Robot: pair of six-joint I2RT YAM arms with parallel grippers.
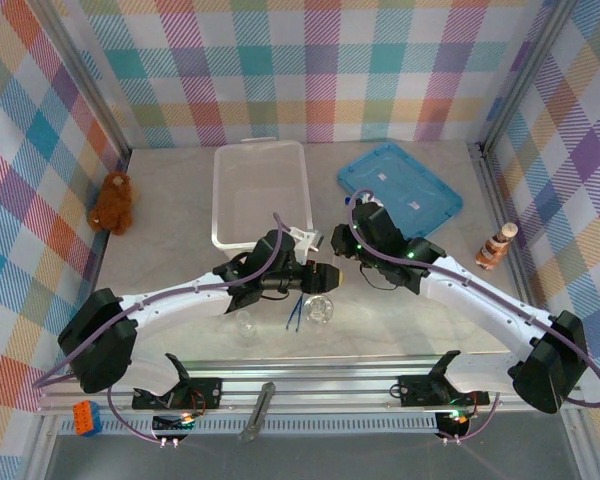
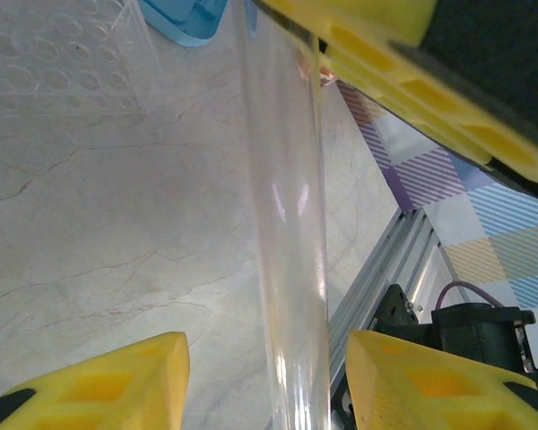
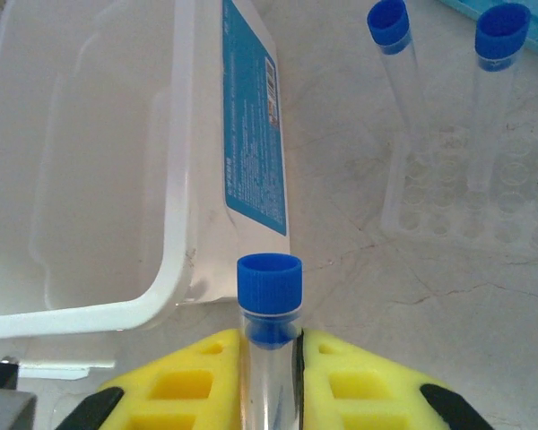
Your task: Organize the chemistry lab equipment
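I have my right gripper (image 3: 271,349) clamped on a tube (image 3: 269,285), next seating it upright in the rack (image 3: 430,224); I cannot tell the left gripper's (image 2: 267,349) hold.

1. Plaid walls (image 1: 320,70) in pastel colours are enclosing the tabletop (image 1: 170,210) on three sides.
2. The pale, marbled tabletop is taking soft, even light.
3. Metal posts (image 1: 87,85) are framing the back corners; a rail (image 1: 320,385) is edging the near side.
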